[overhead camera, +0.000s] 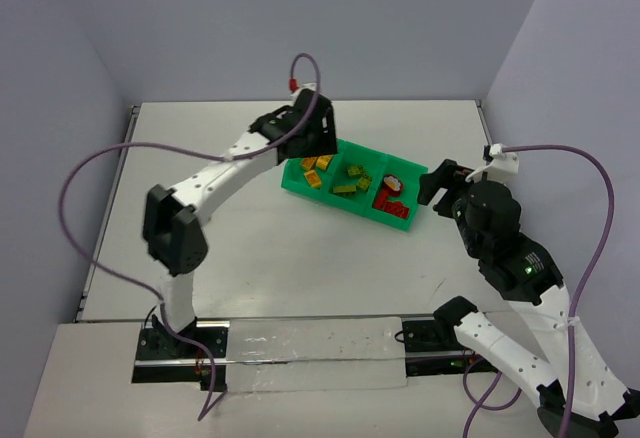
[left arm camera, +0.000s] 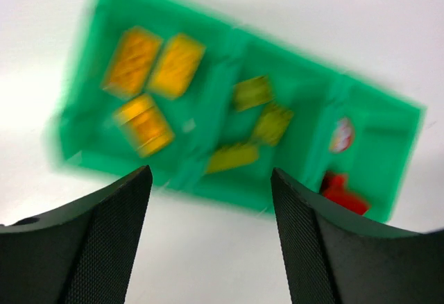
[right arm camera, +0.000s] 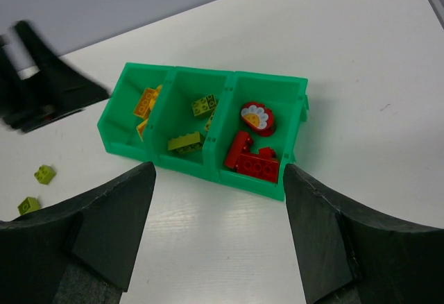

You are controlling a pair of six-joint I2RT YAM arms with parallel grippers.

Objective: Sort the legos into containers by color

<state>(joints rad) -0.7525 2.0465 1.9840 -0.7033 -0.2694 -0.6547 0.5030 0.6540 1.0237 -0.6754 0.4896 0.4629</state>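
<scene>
The green tray [overhead camera: 322, 195] lies mid-table, also seen in the right wrist view [right arm camera: 191, 167] and, blurred, in the left wrist view [left arm camera: 316, 130]. Its left compartment holds yellow-orange legos [right arm camera: 144, 103], the middle one olive-green legos [right arm camera: 186, 141], and the right one red legos [right arm camera: 255, 165] with a round red piece [right arm camera: 257, 118]. Two olive-green legos [right arm camera: 44, 173] lie loose on the table left of the tray. My left gripper [overhead camera: 320, 136] [left arm camera: 210, 172] is open and empty over the tray's left end. My right gripper [overhead camera: 436, 184] [right arm camera: 218, 167] is open and empty, just right of the tray.
The white table [overhead camera: 300, 248] is walled by grey panels at the back and sides. Purple cables [overhead camera: 90, 173] loop off both arms. The left arm [overhead camera: 215, 183] stretches across the table's left half and hides the loose legos from the top view.
</scene>
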